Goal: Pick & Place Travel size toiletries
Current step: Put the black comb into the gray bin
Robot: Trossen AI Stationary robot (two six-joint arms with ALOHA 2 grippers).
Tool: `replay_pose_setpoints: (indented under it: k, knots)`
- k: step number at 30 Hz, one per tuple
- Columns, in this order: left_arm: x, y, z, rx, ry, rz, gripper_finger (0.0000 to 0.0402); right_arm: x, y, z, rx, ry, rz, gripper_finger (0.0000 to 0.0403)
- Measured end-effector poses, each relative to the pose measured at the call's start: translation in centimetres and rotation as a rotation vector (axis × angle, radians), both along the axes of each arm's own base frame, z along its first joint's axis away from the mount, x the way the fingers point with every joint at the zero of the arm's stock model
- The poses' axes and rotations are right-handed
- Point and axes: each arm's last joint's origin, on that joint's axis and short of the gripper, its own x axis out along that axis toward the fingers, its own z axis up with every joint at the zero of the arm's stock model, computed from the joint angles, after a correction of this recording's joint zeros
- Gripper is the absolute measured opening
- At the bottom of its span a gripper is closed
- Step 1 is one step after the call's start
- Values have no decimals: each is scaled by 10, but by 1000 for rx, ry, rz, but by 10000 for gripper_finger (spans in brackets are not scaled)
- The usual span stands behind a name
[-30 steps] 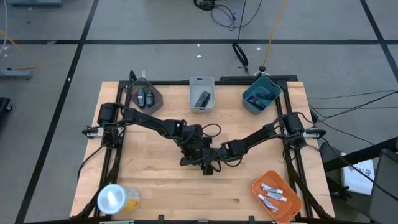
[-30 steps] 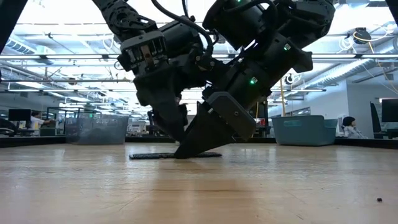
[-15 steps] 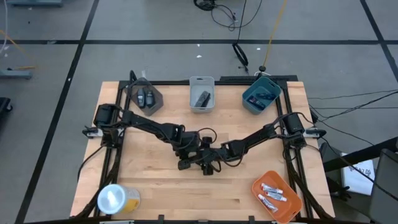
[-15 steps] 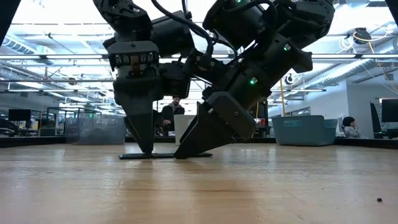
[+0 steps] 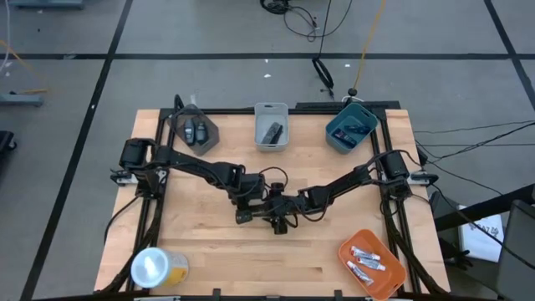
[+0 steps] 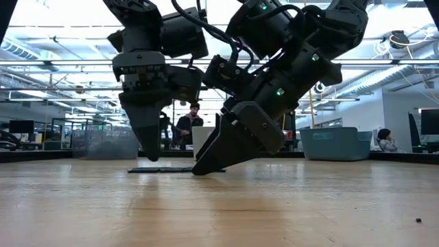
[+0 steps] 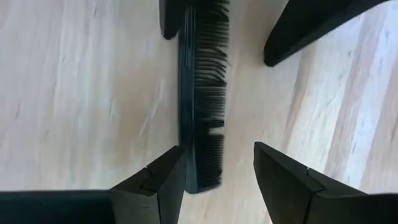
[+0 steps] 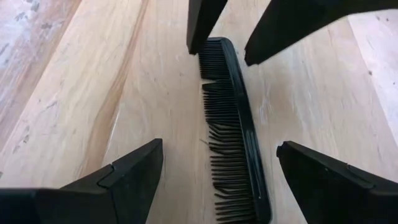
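Observation:
A black comb (image 6: 175, 169) lies flat on the wooden table near its middle. My left gripper (image 7: 217, 155) is open and points down, just above the comb's left end (image 7: 202, 177). One finger is on each side of the comb, close to it. My right gripper (image 8: 219, 146) is open wide and slants down over the comb's right end (image 8: 239, 199), with a gap on both sides. In the low view its fingertip (image 6: 202, 168) is down at table height. The other toiletries lie in containers around the table's edges.
At the far edge are a dark tray with two oval pieces (image 5: 194, 130), a grey bin (image 5: 271, 125) and a teal bin (image 5: 351, 127). An orange tray with silvery tubes (image 5: 370, 262) is near right. A tub with a pale lid and a yellow label (image 5: 155, 267) is near left. People show in the room beyond.
My left gripper has moved away from my right gripper toward the table's left edge. It has turned upright, set its tips down by the comb and then risen a little. The comb has slid a short way along the table toward the left edge. My right gripper has stayed nearly in place.

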Motion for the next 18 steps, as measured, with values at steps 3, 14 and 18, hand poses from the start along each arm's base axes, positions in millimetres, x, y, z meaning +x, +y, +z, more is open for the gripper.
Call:
replay_pose_setpoints:
  k: [3,14,18]
  knots:
    - [1,0,0,-4,-8,-2,184,0,-2,0,1,0,-5,313]
    - [2,6,-10,25,24,-12,184,4,-5,2,18,-35,9,313]
    - [10,6,-18,-33,-18,-43,184,5,-12,2,28,-40,9,313]
